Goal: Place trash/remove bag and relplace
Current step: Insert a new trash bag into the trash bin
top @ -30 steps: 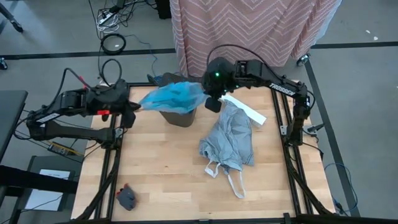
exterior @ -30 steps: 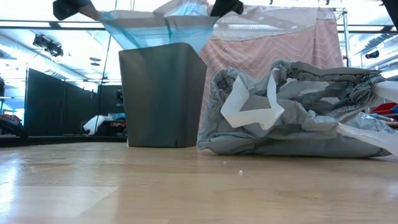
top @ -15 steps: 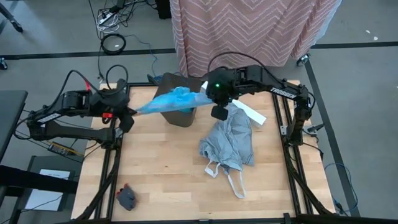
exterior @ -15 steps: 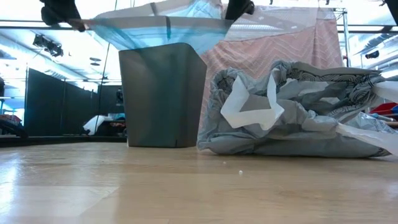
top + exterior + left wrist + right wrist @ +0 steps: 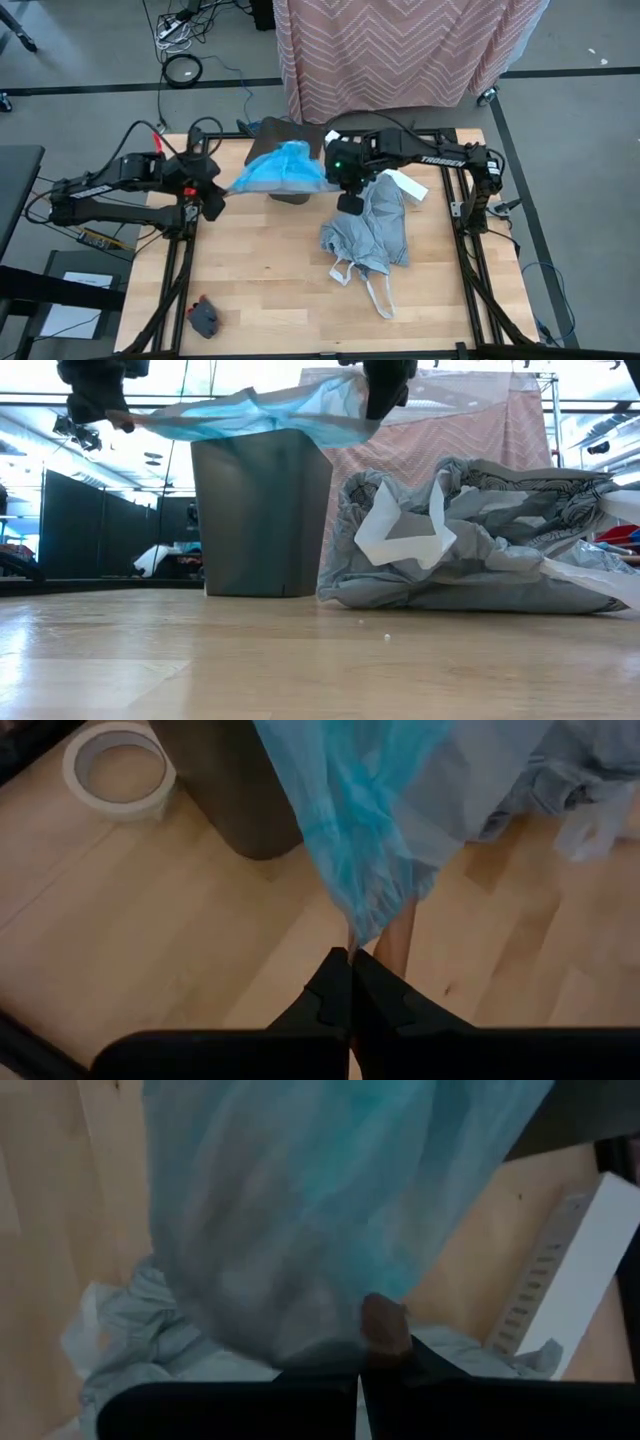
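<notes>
A translucent turquoise-blue bag is stretched over the top of the dark grey bin, between my two grippers. My left gripper is shut on the bag's left end, left of the bin. My right gripper is shut on its right end, between the bin and the grey bag. The crinkly light grey bag lies slumped on the table right of the bin, its loop handles toward the near edge. No loose trash shows. My left gripper pinches a gathered, bunched edge of the blue bag between its two fingertips, coming slanting down from the table's left. The plastic runs from there up to the bin top. My right gripper pinches the bag's opposite edge between its fingers, pointing steeply down from above. The bag spreads away from the fingers over the bin, clear of the table.
A long white box lies at the far right behind the grey bag. A white tape ring sits on the table by the bin. A small grey and red object lies near the left front corner. A striped pink cloth hangs beyond the far edge.
Both grippers have come down and tipped more steeply, staying shut on the blue bag. The bag, which sagged in a V above the bin, now lies lower and flatter across the bin's rim. The grey bag has kept still.
</notes>
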Action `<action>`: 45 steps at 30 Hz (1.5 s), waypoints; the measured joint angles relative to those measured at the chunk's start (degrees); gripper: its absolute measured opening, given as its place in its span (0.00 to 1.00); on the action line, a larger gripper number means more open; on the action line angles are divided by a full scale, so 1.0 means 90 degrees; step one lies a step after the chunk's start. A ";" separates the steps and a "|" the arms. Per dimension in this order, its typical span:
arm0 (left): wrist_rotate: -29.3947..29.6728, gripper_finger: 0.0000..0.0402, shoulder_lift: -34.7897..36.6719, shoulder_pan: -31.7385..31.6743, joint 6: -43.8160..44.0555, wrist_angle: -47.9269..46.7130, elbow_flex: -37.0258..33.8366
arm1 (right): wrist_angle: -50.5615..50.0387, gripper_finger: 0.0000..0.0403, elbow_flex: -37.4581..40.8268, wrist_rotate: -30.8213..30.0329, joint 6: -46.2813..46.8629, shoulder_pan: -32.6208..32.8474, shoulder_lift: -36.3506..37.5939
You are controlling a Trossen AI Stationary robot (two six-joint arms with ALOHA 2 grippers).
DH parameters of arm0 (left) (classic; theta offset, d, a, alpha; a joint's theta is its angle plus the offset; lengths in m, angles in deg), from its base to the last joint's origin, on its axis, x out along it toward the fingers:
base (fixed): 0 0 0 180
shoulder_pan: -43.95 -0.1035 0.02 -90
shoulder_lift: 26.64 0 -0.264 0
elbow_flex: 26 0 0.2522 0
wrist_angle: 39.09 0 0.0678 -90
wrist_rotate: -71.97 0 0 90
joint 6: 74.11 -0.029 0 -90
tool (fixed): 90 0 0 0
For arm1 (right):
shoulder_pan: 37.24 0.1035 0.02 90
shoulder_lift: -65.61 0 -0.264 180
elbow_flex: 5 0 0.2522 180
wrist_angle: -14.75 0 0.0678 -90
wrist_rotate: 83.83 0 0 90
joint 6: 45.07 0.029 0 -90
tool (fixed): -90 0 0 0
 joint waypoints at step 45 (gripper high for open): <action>0.3538 0.01 0.0436 -0.0019 -0.0863 0.0533 -0.0893 | 0.1671 0.00 0.1816 -0.1034 0.0402 -0.0954 0.0504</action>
